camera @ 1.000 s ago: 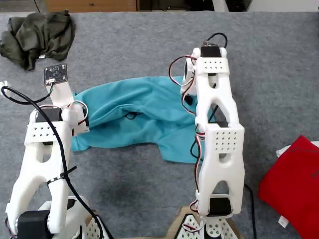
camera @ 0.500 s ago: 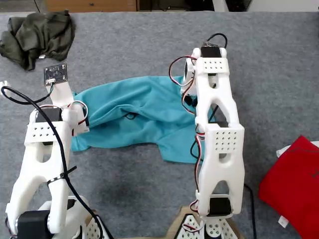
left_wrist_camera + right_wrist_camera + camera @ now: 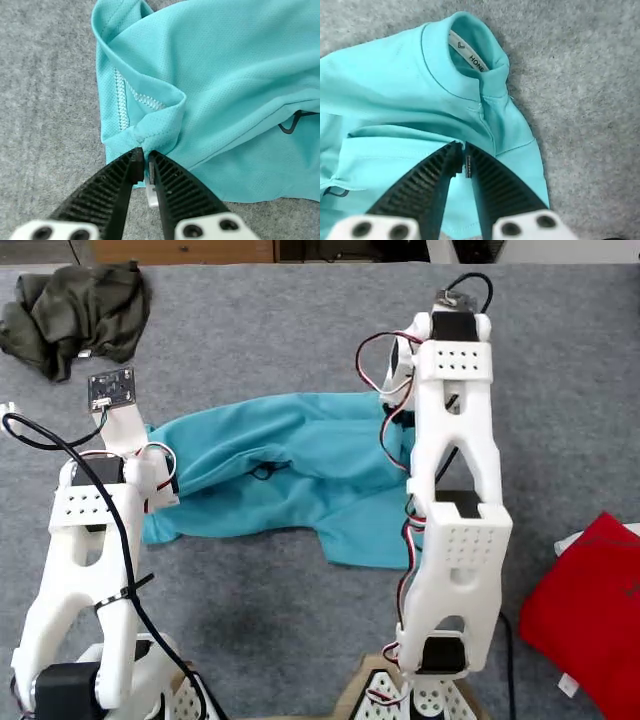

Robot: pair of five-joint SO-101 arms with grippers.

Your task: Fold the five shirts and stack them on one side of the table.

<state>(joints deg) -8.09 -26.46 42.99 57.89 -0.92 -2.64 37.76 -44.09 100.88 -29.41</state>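
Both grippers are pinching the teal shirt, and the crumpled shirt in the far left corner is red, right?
No. In the high view the crumpled shirt in the far left corner is dark green, not red. The left gripper and right gripper do pinch the teal shirt.

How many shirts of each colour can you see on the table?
Teal shirt: 1
Dark green shirt: 1
Red shirt: 1
Total: 3 shirts
A white bit peeks out beside the red shirt; I cannot tell what it is, so it is not counted.
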